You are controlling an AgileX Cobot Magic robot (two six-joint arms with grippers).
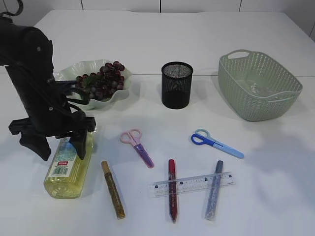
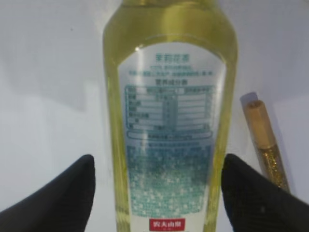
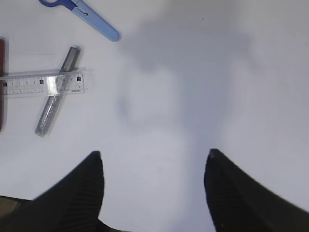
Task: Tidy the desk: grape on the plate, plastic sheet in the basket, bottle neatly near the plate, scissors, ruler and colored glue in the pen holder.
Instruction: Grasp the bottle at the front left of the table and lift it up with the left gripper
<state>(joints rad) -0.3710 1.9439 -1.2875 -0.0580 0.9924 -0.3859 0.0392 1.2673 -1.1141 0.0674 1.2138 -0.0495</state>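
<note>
Your left tool [image 2: 157, 186] hangs over the bottle [image 1: 68, 167], its jaws spread wide with one finger on each side of the body and a clear gap to the plastic on the left only; nothing is held. The bottle lies on its side near the front left corner of the surface, in front of the plate [image 1: 69, 70], so the step in hand looks like the bottle step. To pick it up you would need to close squarely across the body, lift, stand it upright and set it just beside the plate. The round, smooth wall could roll or slip if the grip sits off centre.

Your right tool [image 3: 153, 186] is wide too and empty, above bare surface toward the front right.

The grape bunch [image 1: 101, 80] already sits on the plate, and something clear, probably the plastic sheet [image 1: 258, 89], lies in the basket [image 1: 231, 73] at the right. The pen holder [image 1: 176, 84] stands mid-surface, and you cannot tell its contents from here.

By count:
- Two scissors, pink [image 1: 137, 144] and blue [image 1: 216, 143].
- One ruler [image 1: 197, 184], lying across two glue tubes.
- Three glue tubes: gold [image 1: 113, 190], red [image 1: 172, 189] and silver [image 1: 213, 196].
- One bottle, one plate, one basket, one holder.

The glue tubes and ruler lie toward the front, the scissors farther back.
</note>
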